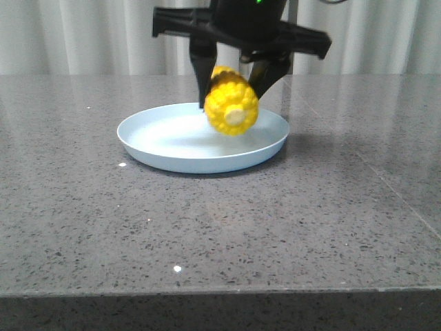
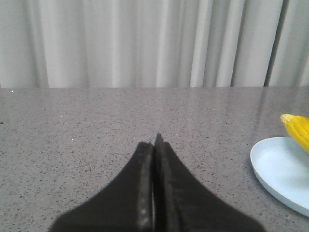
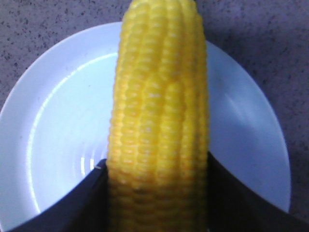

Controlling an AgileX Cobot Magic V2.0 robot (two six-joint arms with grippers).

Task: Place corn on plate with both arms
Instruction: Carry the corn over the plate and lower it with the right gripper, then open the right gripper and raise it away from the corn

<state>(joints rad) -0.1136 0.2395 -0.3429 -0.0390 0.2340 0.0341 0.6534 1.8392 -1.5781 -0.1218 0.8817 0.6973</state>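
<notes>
The yellow corn (image 1: 231, 103) hangs just above the pale blue plate (image 1: 165, 141), its pale stub end facing the camera. My right gripper (image 1: 233, 84) comes down from above and is shut on the corn, one black finger on each side. In the right wrist view the corn (image 3: 159, 121) runs lengthwise between the fingers (image 3: 89, 198) over the plate (image 3: 63, 121). My left gripper (image 2: 155, 141) is shut and empty, high over the table to the left of the plate (image 2: 285, 174); the corn's tip (image 2: 299, 129) shows at that view's edge. The left gripper is out of the front view.
The grey speckled stone table (image 1: 207, 227) has its front edge near the camera (image 1: 220, 293). A pale curtain (image 1: 83, 34) hangs behind the table.
</notes>
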